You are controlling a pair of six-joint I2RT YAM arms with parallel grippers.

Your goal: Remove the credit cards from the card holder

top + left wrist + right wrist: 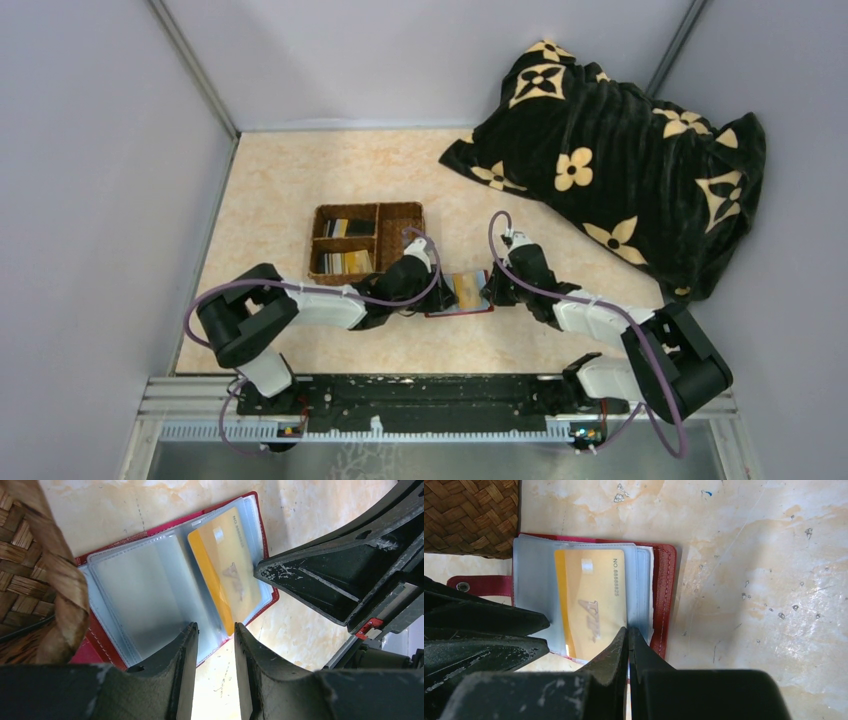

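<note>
The red card holder (462, 292) lies open on the table between both grippers. Its clear pockets (145, 585) face up and its snap tab (474, 585) sticks out beside the basket. One orange-yellow credit card (227, 565) (589, 595) sits inside a clear pocket. My left gripper (215, 627) is open over the holder's near edge with nothing between its fingers. My right gripper (628, 629) is shut, its tips touching the clear pocket edge beside the orange card. Other cards (346, 262) lie in the basket.
A brown wicker divided basket (366, 242) stands right against the holder's left side, close to my left gripper. A black blanket with cream flowers (610, 150) is heaped at the back right. Grey walls close in the table on three sides.
</note>
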